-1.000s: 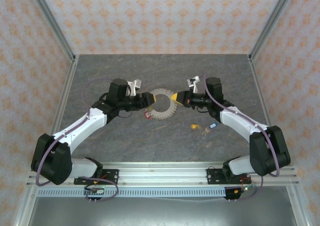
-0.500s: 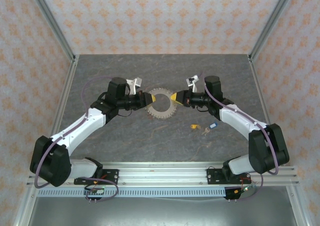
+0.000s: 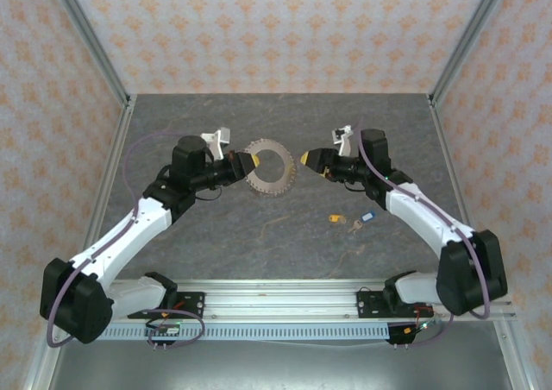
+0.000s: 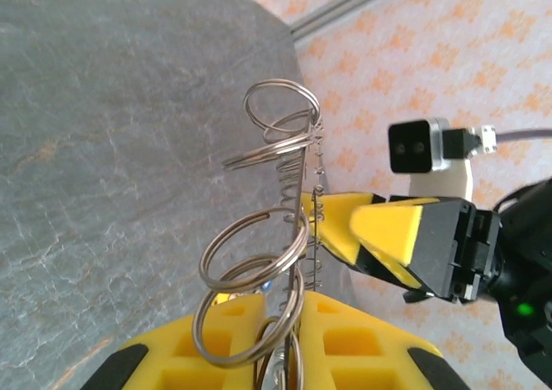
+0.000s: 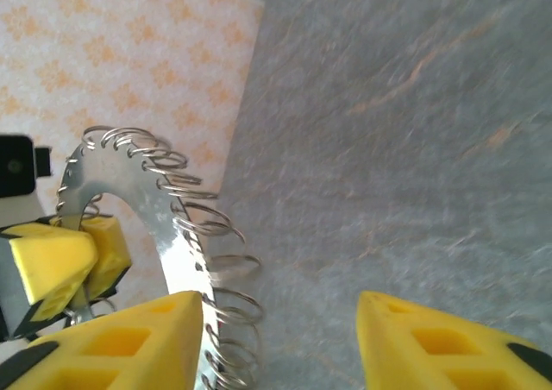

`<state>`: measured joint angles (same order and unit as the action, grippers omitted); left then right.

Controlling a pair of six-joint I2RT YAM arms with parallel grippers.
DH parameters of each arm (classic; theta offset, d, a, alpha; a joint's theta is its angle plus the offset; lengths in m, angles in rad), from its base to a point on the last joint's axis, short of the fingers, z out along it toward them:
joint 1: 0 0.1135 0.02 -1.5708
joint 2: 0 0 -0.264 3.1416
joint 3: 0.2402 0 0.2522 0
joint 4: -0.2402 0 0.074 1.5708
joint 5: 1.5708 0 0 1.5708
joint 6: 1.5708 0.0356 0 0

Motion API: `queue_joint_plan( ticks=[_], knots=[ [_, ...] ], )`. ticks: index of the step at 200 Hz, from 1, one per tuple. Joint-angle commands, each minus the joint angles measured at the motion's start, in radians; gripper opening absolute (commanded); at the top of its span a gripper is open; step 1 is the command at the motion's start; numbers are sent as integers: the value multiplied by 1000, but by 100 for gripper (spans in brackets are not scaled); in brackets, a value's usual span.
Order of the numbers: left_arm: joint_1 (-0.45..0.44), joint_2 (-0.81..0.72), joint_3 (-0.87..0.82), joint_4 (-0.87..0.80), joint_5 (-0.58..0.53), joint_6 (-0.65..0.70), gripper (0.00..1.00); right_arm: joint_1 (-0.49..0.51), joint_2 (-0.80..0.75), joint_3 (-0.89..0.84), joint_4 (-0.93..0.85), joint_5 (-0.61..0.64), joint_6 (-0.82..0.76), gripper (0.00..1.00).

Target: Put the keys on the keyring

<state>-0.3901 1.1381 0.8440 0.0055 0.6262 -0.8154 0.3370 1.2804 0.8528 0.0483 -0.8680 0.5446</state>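
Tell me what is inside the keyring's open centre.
Bare grey table shows through the keyring, which is held by the left tool. Its band hides the table directly beneath it.

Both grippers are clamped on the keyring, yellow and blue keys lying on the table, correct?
No: only the left gripper clamps the keyring; the right gripper is open, not gripping it, per the right wrist view. The yellow key and blue key do lie on the table.

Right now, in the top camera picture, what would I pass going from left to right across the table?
First the left gripper, pinching the ring's edge → keyring → right gripper → yellow key → blue key.
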Motion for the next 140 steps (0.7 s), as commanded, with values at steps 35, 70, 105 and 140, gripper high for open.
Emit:
queue_joint_plan(
  ticks=[35,70,105,140],
  knots=[
    [2,-114,-100,288,-158,-88,0,-1,-333,-155,195,228,-78,62],
    [-57,-165,-147,401,-270,-49,0,115,-435,-226,236,272,-275,42],
    [-94,-171,-169,493,-293,-72,0,358,-459,-293,302,479,-672,17],
    [-104,-152,-205,617,-300,-145,0,510,-439,-345,444,617,-918,6]
  ],
)
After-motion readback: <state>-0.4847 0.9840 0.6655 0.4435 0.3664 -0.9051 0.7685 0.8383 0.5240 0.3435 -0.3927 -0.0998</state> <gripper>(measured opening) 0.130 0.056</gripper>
